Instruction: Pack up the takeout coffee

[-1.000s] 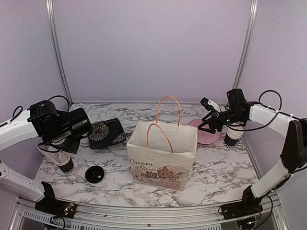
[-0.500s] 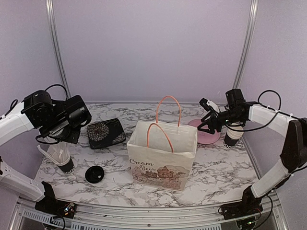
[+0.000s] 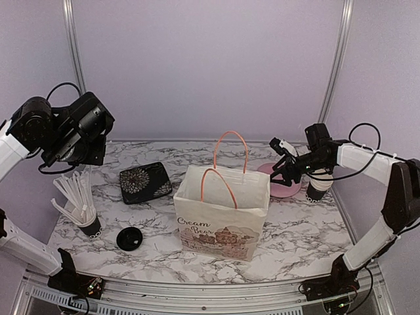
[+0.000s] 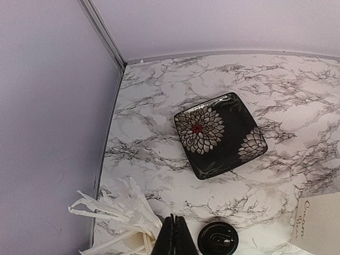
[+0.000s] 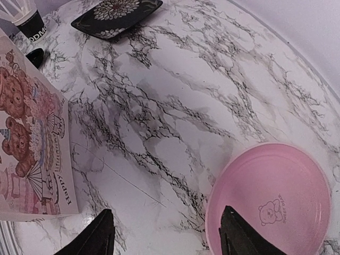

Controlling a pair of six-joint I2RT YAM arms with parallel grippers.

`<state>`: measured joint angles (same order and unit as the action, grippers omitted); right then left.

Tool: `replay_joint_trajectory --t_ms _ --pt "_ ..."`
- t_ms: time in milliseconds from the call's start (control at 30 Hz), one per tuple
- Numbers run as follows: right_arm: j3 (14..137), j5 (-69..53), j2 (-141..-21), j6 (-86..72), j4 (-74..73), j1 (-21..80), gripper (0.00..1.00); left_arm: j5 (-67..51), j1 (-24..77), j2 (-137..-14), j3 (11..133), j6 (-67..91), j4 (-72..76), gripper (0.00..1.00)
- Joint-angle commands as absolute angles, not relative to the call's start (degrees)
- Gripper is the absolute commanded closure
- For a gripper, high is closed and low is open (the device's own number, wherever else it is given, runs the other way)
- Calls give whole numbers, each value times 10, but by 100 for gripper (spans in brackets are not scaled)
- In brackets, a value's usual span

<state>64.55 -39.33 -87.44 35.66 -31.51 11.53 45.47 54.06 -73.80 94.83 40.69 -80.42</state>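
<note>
A black paper cup (image 3: 317, 186) of the takeout coffee stands at the far right of the table, partly hidden behind my right arm. A round black lid (image 3: 129, 238) (image 4: 218, 237) lies loose at the front left. My left gripper (image 4: 175, 226) is shut and hangs high above the table; nothing shows between its fingers. Below it are the lid and a black cup of white straws (image 3: 83, 211) (image 4: 122, 220). My right gripper (image 5: 170, 234) (image 3: 283, 165) is open and empty, low over the marble at the left rim of a pink plate (image 5: 273, 196).
A white paper bag (image 3: 223, 211) (image 5: 29, 127) with orange handles stands open in the middle. A square black floral plate (image 3: 146, 182) (image 4: 219, 133) lies to its left. The pink plate (image 3: 287, 186) sits to the bag's right, beside the cup. Walls close the back and both sides.
My left arm has risen up and back from the straw cup, and its gripper has shut. The right arm has shifted only slightly.
</note>
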Motion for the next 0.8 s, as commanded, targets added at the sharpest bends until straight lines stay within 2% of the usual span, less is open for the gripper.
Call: replay_joint_trajectory --t_ms 0,233,467,633,767 --pt "664 -388 -877 361 -326 120 34 479 540 -753 989 375 -802 100" --pt "664 -387 -879 363 -328 121 34 466 540 -828 1108 312 -775 100" --pt "662 -382 -880 364 -328 121 34 388 540 -851 1145 192 -622 100" --pt "661 -382 -886 365 -327 121 34 293 540 -801 1117 134 -442 100" --pt "661 -376 -892 367 -328 121 34 196 540 -733 1039 124 -308 100"
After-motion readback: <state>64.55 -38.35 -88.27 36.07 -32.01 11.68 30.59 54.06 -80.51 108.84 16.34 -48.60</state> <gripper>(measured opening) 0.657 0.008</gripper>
